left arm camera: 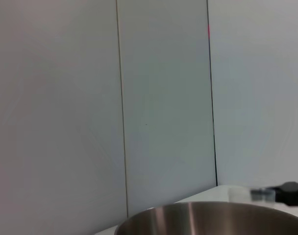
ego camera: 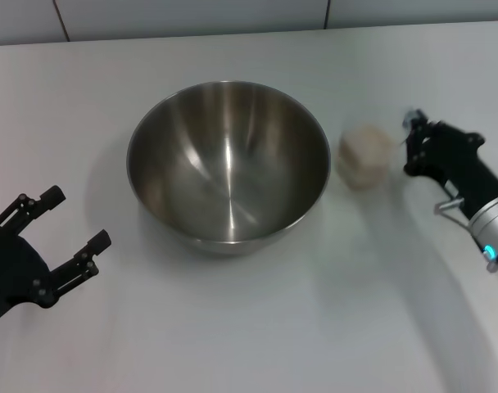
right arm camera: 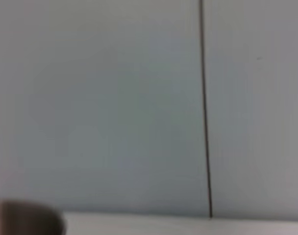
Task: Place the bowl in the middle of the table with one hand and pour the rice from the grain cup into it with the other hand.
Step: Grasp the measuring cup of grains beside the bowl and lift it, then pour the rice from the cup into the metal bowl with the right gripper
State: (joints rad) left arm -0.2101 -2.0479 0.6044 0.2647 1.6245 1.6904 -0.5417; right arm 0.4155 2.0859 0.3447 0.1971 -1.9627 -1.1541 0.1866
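Observation:
The large steel bowl [ego camera: 228, 164] stands empty near the middle of the white table [ego camera: 257, 344]. Its rim also shows in the left wrist view [left arm camera: 212, 220] and in the right wrist view [right arm camera: 26, 220]. The small clear grain cup [ego camera: 364, 157] stands upright just right of the bowl, filled with pale rice [ego camera: 362, 151]. My right gripper [ego camera: 410, 146] is shut on the cup's thin rim, holding it. It shows far off in the left wrist view [left arm camera: 286, 193]. My left gripper [ego camera: 77, 218] is open and empty at the lower left, apart from the bowl.
Grey wall panels [ego camera: 192, 16] run along the table's far edge and fill both wrist views. White tabletop lies in front of the bowl and around the cup.

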